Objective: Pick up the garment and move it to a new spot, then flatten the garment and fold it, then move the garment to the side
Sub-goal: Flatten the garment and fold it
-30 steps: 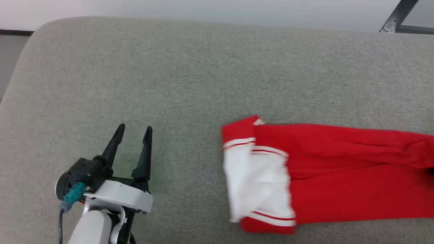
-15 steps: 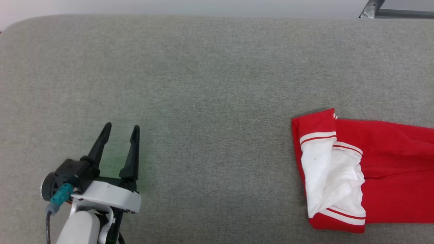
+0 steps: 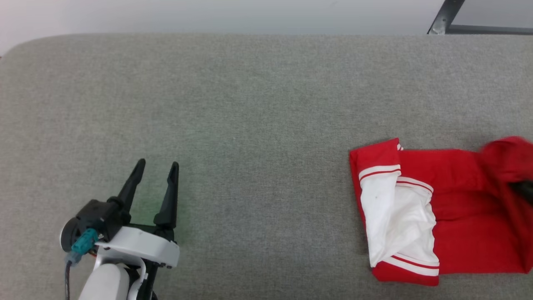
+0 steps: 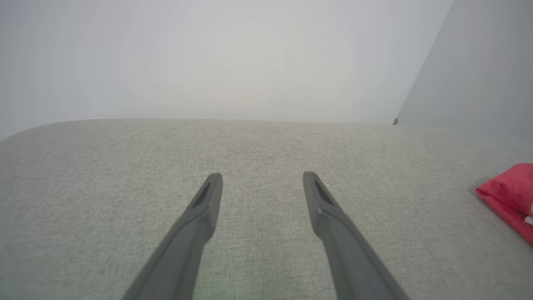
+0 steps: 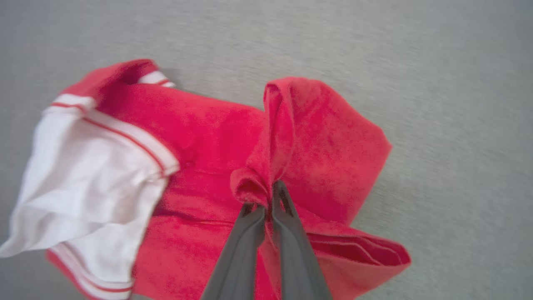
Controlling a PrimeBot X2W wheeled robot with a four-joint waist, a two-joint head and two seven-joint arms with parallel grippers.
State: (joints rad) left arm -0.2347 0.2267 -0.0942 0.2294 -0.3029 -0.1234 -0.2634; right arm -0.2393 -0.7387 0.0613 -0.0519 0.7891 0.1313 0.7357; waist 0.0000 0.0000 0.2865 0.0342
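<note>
**Limp red garment (image 3: 458, 208) in a one-point pinch**

Lying folded at the right of the grey cushion (image 3: 250, 104), white sleeve ends (image 3: 395, 216) on top. Pinched at a bunched red fold, raised off the rest, by the right gripper (image 5: 270, 189), jaws pressed together on cloth. Well apart over bare cushion, the left gripper (image 3: 158, 164), jaws spread. Probably light and floppy: sags and unfolds from a single pinch. Better taken through all layers near an edge.

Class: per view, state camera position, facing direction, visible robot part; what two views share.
Head view: on the head, facing down at the grey surface; open left end effector shows.
Left wrist view: on that wrist, facing along its fingers across the surface.
Right wrist view: on that wrist, facing down at the garment; right end effector shut on it.
All show the garment.
</note>
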